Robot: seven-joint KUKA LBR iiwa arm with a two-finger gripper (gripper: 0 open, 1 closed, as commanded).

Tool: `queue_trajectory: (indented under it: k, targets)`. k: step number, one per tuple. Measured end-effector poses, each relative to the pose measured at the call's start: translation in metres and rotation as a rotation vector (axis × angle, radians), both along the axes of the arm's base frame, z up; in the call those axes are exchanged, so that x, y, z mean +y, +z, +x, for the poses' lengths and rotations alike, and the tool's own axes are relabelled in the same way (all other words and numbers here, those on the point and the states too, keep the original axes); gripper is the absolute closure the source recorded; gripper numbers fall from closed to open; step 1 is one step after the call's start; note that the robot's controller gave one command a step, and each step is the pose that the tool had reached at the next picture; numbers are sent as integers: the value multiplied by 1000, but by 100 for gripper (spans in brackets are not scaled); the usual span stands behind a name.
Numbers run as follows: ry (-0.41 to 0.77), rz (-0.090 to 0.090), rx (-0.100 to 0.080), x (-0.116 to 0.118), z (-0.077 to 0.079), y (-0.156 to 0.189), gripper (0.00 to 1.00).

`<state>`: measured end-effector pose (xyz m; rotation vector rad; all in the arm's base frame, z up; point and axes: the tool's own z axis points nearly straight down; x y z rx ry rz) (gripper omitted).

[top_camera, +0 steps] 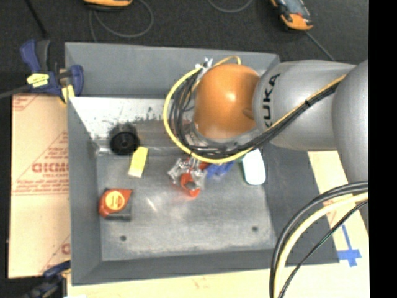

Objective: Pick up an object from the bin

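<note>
Here the claw (187, 174) hangs low near the middle of the grey bin (186, 241), directly over a small red thing (191, 190) on the bin floor; I cannot tell whether it is wide, narrow or gripping. A blue thing (218, 170) lies just beside it, partly under the arm, with a white oval object (254, 168) beyond. To the left lie a yellow block (138, 161), a black round piece (124, 142) and an orange tape measure (115, 202)
</note>
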<state>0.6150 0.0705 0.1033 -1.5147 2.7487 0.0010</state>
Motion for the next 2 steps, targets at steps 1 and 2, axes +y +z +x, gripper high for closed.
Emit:
queue_trajectory:
  k: [1,2]
  targets:
    - [-3,1,1,0,0,0,100]
    - [-5,1,1,0,0,0,100]
